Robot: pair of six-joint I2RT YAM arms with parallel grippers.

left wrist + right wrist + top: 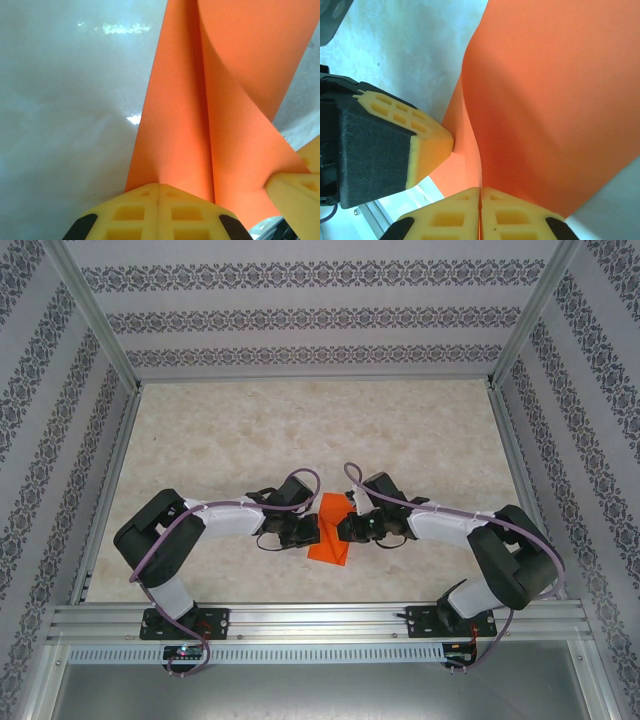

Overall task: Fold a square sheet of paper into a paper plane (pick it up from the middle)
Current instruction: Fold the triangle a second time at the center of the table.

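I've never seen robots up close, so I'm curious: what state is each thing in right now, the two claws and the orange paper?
left gripper: shut, pinching the orange paper.
right gripper: shut, pinching the same paper.
orange paper: bent and creased rather than flat, held by both grippers at once.

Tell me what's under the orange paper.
The pale table shows around the orange paper; the patch directly beneath is covered. The left pincer and right pincer pinch its opposite edges.
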